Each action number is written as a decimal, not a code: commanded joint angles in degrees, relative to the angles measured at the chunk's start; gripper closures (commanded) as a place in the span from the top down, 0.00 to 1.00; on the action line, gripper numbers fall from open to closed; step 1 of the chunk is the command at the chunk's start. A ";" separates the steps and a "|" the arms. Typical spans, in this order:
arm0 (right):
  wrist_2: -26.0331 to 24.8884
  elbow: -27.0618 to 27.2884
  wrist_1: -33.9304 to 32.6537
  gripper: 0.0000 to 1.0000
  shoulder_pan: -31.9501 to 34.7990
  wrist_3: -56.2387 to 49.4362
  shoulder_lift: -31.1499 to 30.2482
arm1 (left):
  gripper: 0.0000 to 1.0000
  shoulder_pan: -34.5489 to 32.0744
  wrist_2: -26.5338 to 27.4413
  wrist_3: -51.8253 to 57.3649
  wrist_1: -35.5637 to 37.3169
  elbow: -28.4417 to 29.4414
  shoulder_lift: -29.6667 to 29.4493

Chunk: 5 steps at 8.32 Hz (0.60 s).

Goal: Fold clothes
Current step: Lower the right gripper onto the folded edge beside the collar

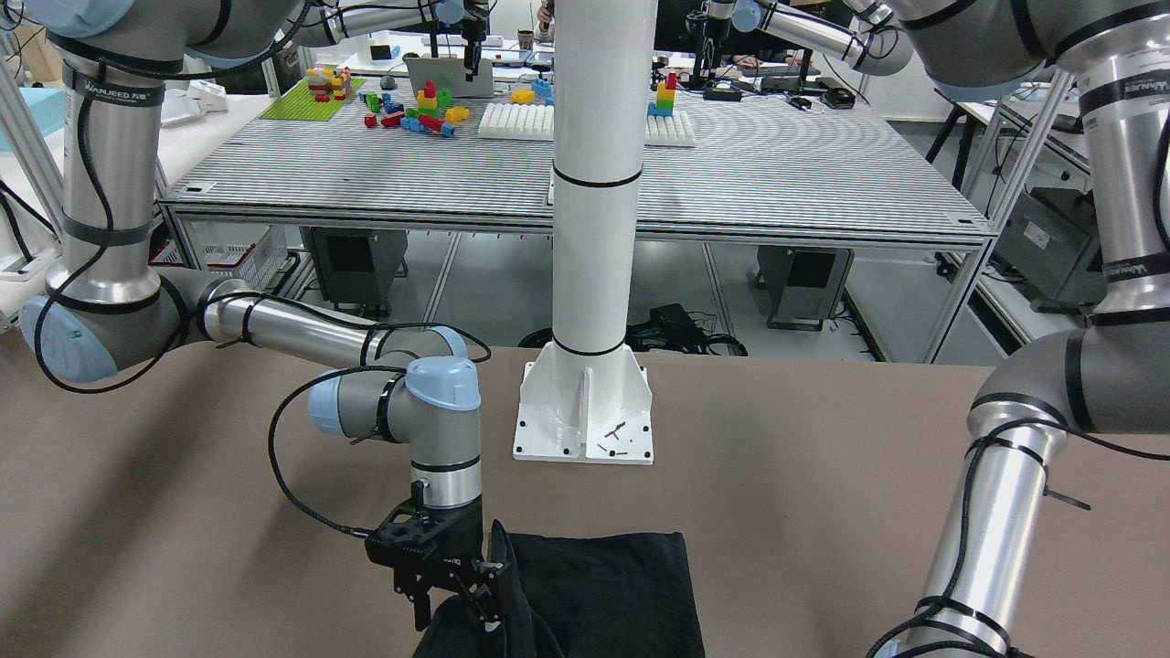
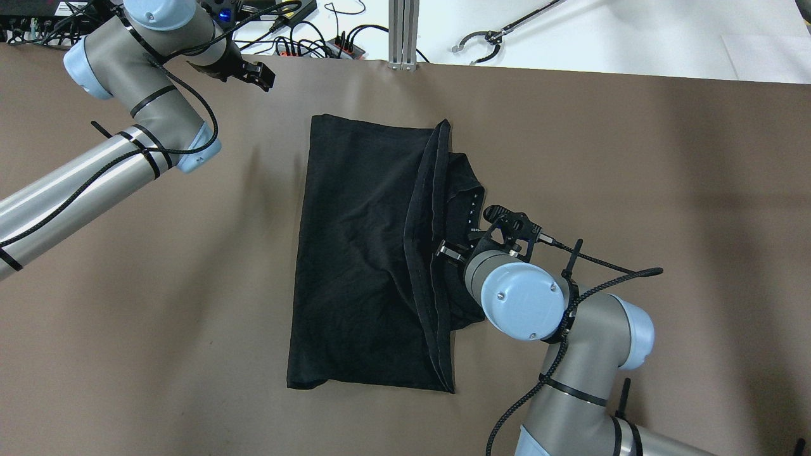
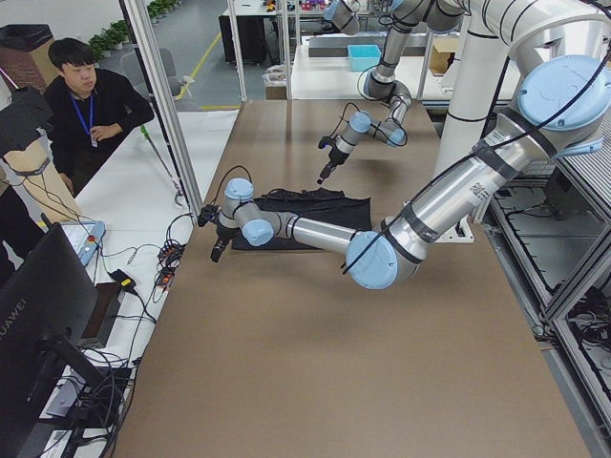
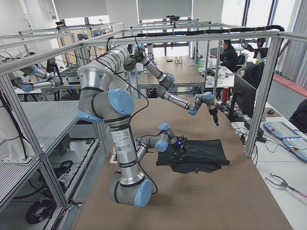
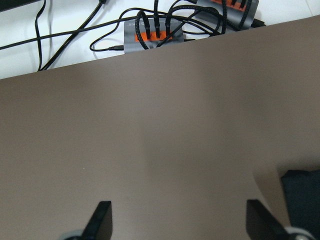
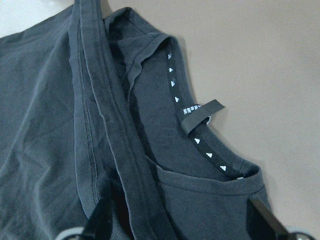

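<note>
Cloth (image 2: 355, 253) flat mid-table (image 2: 633, 158), R-side hem (image 6: 107, 125) ridged up over collar (image 6: 197, 142). R gripper (image 6: 180, 220) spread wide, straddling hem, pinching nothing. L gripper (image 5: 177, 217) equally wide, empty, parked by far edge. Best to close on hem only, w/o lower layer, then carry across low, matching edges. Crate (image 1: 233, 260) under back table, contents unclear.

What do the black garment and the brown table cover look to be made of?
The black garment looks like thin, soft knit cloth, perhaps cotton, with a matte finish: it creases and drapes, and has stitched hems and a taped neckline. The table cover looks like a smooth, matte brown sheet, possibly vinyl or coated fabric: faint ripples, no visible weave.
</note>
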 commanded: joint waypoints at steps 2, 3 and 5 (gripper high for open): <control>2.18 -14.03 -1.59 0.94 0.34 -8.66 9.83 | 0.94 -0.04 0.00 0.06 -0.01 0.02 0.09; 2.62 -14.76 -5.59 0.94 0.60 -11.11 10.55 | 0.94 -0.04 0.00 0.06 -0.01 0.02 0.18; 4.02 -14.85 -11.25 0.94 1.65 -16.48 10.82 | 0.94 0.05 0.09 0.06 -0.01 0.02 0.71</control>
